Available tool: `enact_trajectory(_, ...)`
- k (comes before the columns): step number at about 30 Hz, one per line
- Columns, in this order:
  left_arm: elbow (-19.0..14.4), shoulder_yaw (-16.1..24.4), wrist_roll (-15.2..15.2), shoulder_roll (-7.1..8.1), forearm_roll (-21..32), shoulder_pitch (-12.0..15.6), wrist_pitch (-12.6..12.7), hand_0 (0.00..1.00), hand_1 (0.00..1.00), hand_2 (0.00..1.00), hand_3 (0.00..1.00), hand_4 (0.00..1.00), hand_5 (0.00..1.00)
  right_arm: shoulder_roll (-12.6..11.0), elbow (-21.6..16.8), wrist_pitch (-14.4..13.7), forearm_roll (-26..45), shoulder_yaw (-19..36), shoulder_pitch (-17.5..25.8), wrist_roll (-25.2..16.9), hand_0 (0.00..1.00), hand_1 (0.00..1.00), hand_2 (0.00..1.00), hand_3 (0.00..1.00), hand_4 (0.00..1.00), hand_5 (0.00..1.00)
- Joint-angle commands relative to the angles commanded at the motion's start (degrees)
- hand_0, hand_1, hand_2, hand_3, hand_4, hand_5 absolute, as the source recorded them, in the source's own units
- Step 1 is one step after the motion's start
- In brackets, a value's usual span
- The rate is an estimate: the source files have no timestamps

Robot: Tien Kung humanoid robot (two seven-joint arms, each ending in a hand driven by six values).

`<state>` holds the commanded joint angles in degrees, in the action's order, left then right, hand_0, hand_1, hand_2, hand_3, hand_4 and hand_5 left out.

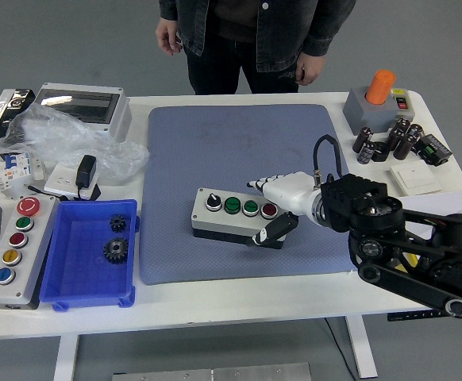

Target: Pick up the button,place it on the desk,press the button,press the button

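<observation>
Grey box (237,225): button box with a pale lid and dark base, lying flat on the blue mat (239,143), near the mat's middle and toward its front.
Buttons: four in a row on the lid, black-and-white, two green, red at the right end.
Right hand (282,198): white, at the box's right end; dark thumb down along the front corner, fingers (264,182) stretched out behind the box, loosely bracketing it, not closed on it.
Right arm: black, coming in from the lower right over the worktop (215,305).
Left arm: not in view.
Person: standing at the far side, hands hanging free.
</observation>
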<state>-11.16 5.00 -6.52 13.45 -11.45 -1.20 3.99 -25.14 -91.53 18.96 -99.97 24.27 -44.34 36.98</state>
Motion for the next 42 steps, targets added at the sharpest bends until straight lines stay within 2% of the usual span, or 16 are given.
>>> enact_trajectory(6, -0.03, -0.43, 0.16, 0.02, 0.02, -0.17, 0.02, 0.677, 0.706, 0.629, 0.645, 0.575, 0.331, 1.18, 3.63, -2.22, -2.08, -1.73, -0.52, 0.0, 0.873, 0.942, 0.998, 0.998, 0.998, 0.667)
enact_trajectory(9, -0.08, -0.16, 0.23, 0.06, -0.31, -0.27, 0.02, 0.677, 0.706, 0.629, 0.645, 0.575, 0.331, 1.24, 3.82, -3.5, -3.29, -3.2, -0.81, 0.0, 0.873, 0.942, 0.998, 0.998, 0.998, 0.667)
enact_trajectory(10, -0.1, -0.06, 0.25, 0.08, -0.4, -0.3, 0.02, 0.678, 0.706, 0.63, 0.645, 0.574, 0.331, 1.22, 3.77, -3.82, -3.57, -3.68, -0.88, 0.0, 0.842, 0.897, 0.955, 0.998, 0.998, 0.655)
enact_trajectory(15, -0.17, 0.22, 0.34, 0.14, -0.66, -0.37, -0.02, 0.678, 0.706, 0.63, 0.645, 0.574, 0.331, 1.13, 3.42, -5.44, -5.22, -6.15, -1.16, 0.0, 0.842, 0.897, 0.955, 0.998, 0.998, 0.655)
enact_trajectory(16, -0.18, 0.27, 0.36, 0.15, -0.68, -0.38, -0.01, 0.678, 0.707, 0.63, 0.645, 0.575, 0.332, 1.12, 3.42, -5.9, -5.58, -6.53, -1.21, 0.0, 0.796, 0.823, 0.853, 0.998, 0.998, 0.6)
enact_trajectory(21, -0.22, 0.67, 0.53, 0.16, -0.99, -0.45, 0.03, 0.678, 0.707, 0.63, 0.645, 0.575, 0.332, 1.06, 3.7, -8.67, -8.02, -7.97, -1.41, 0.0, 0.796, 0.823, 0.853, 0.998, 0.998, 0.6)
enact_trajectory(22, -0.23, 0.77, 0.56, 0.16, -1.06, -0.46, 0.05, 0.677, 0.707, 0.63, 0.645, 0.573, 0.331, 1.06, 3.75, -8.98, -8.36, -8.12, -1.42, 0.0, 0.753, 0.756, 0.716, 0.893, 0.998, 0.395)
enact_trajectory(27, -0.29, 1.29, 0.69, 0.21, -1.56, -0.57, 0.1, 0.677, 0.707, 0.63, 0.645, 0.573, 0.331, 1.2, 4.22, -10.39, -9.7, -9.25, -1.47, 0.0, 0.753, 0.756, 0.716, 0.893, 0.998, 0.395)
enact_trajectory(28, -0.3, 1.4, 0.7, 0.23, -1.67, -0.58, 0.11, 0.678, 0.707, 0.63, 0.645, 0.571, 0.328, 1.24, 4.28, -10.53, -9.8, -9.44, -1.48, 0.0, 0.655, 0.665, 0.548, 0.54, 0.804, 0.184)
enact_trajectory(33, -0.34, 1.79, 0.83, 0.29, -2.04, -0.69, 0.19, 0.678, 0.707, 0.63, 0.645, 0.571, 0.328, 1.48, 4.67, -11.15, -10.23, -10.67, -1.49, 0.0, 0.655, 0.665, 0.548, 0.54, 0.804, 0.184)
enact_trajectory(34, -0.35, 1.84, 0.88, 0.29, -2.09, -0.7, 0.21, 0.678, 0.706, 0.63, 0.645, 0.571, 0.328, 1.5, 4.76, -11.35, -10.34, -10.92, -1.5, 0.0, 0.594, 0.627, 0.514, 0.493, 0.747, 0.16)
enact_trajectory(39, -0.35, 1.89, 1.1, 0.28, -2.11, -0.7, 0.37, 0.678, 0.706, 0.63, 0.645, 0.571, 0.328, 1.39, 5.01, -12.87, -11.65, -11.87, -1.6, 0.0, 0.594, 0.627, 0.514, 0.493, 0.747, 0.16)
enact_trajectory(40, -0.34, 1.87, 1.13, 0.28, -2.11, -0.7, 0.39, 0.678, 0.706, 0.63, 0.646, 0.572, 0.331, 1.32, 5.02, -13.33, -11.99, -12.05, -1.64, 0.0, 0.58, 0.623, 0.51, 0.478, 0.721, 0.127)
enact_trajectory(42, -0.34, 1.87, 1.18, 0.29, -2.13, -0.7, 0.42, 0.678, 0.706, 0.63, 0.646, 0.572, 0.331, 1.19, 5.03, -14.08, -12.58, -12.33, -1.74, 0.0, 0.58, 0.623, 0.51, 0.478, 0.721, 0.127)
